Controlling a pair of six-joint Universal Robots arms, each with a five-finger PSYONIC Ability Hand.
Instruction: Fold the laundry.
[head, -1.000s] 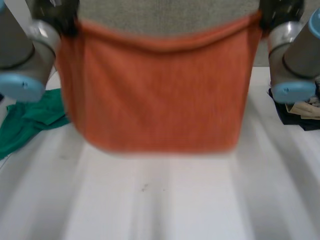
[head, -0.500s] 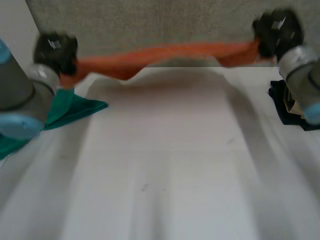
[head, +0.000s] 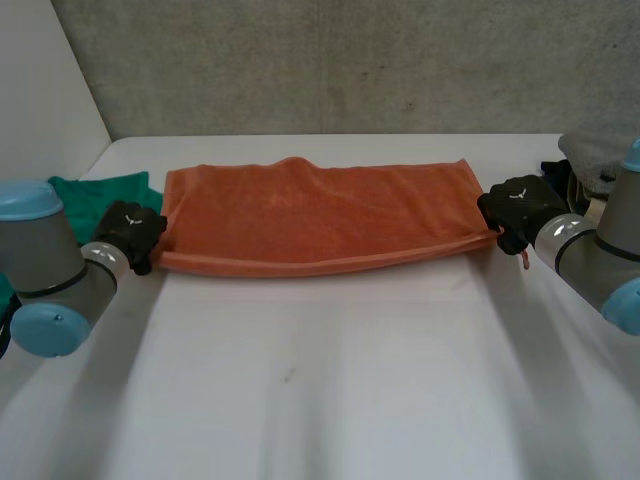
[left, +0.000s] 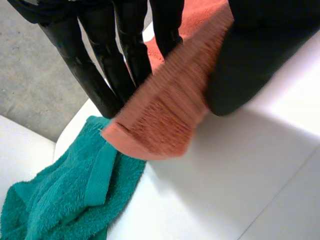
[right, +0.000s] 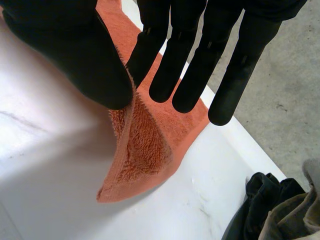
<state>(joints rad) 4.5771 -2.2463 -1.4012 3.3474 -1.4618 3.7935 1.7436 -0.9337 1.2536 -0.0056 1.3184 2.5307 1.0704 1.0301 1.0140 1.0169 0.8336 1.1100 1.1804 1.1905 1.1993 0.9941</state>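
An orange towel (head: 315, 215) lies stretched across the far half of the white table (head: 330, 380), in a single layer with its near edge held in my hands. My left hand (head: 130, 235) is at the towel's left end and my right hand (head: 515, 205) at its right end, both low on the table. In the left wrist view the towel's corner (left: 165, 115) sits pinched between the thumb and straight fingers (left: 125, 40). In the right wrist view the thumb (right: 75, 50) presses the raised corner (right: 145, 150) against the nearest finger.
A green towel (head: 100, 190) lies crumpled at the far left, just behind my left hand and touching the orange one (left: 65, 195). A pile of dark clothes (head: 570, 180) sits at the right edge, close behind my right hand (right: 265, 205). A grey wall backs the table.
The towel hung spread between both raised hands; they swung it forward and down. It now lies spread out on the table with both hands lowered at its ends.
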